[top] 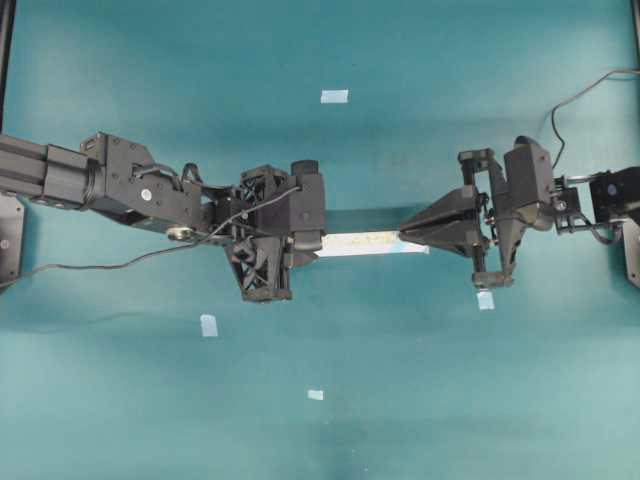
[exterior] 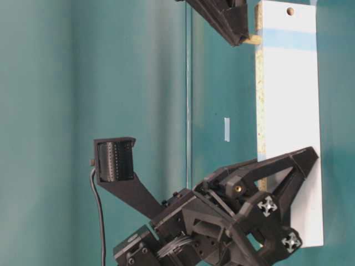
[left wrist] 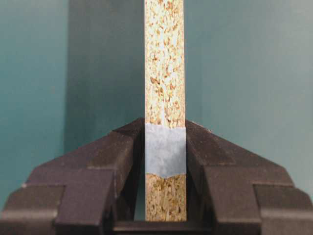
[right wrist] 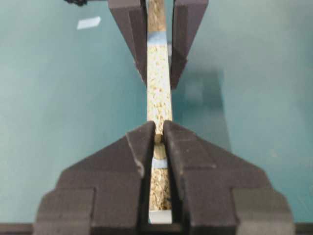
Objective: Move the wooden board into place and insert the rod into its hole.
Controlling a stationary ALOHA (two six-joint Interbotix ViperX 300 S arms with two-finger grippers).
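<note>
The wooden board (top: 372, 243) stands on its long edge between the two arms, its white face (exterior: 291, 111) sideways and its speckled chipboard edge (left wrist: 165, 58) upward. My left gripper (left wrist: 165, 128) is shut on the board at a pale blue patch (left wrist: 165, 149). My right gripper (right wrist: 159, 128) is shut on the rod (right wrist: 158, 138), a small beige peg held right over the board's edge (right wrist: 159, 78). In the table-level view the rod (exterior: 252, 40) touches that edge beside a blue band (exterior: 288, 39). I cannot tell whether it sits in a hole. A round hole (exterior: 290, 10) shows in the white face.
Small pale-blue tape squares lie on the teal table at the back (top: 334, 96), front left (top: 208, 325), front middle (top: 315, 394) and below the right gripper (top: 485, 300). A cable (top: 100, 265) trails from the left arm. The left gripper's fingers (right wrist: 129, 29) show in the right wrist view.
</note>
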